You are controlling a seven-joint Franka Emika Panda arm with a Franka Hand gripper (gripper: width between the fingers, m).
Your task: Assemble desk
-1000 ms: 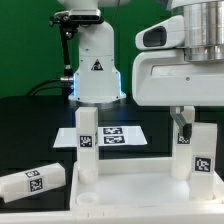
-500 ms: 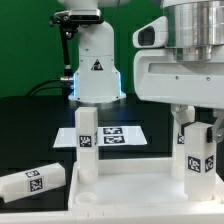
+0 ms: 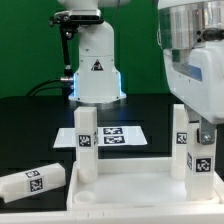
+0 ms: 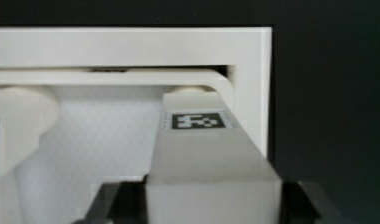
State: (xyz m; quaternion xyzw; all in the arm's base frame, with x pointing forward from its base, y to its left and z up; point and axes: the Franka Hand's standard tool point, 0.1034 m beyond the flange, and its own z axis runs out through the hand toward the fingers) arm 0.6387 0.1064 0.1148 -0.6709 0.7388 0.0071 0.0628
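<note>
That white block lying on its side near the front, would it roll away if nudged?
Probably not: the loose leg looks square-sided and rests on a flat face, so it should slide, not roll. It seems stiff plastic, likely light. Its smooth surface may be a bit slippery on the table.

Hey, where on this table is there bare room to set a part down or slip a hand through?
Free: the black table on the exterior view's left, between the robot base and the loose leg; also the desk top between its three upright legs. Crowded: the front right upright leg, where the gripper sits, and the marker board.
</note>
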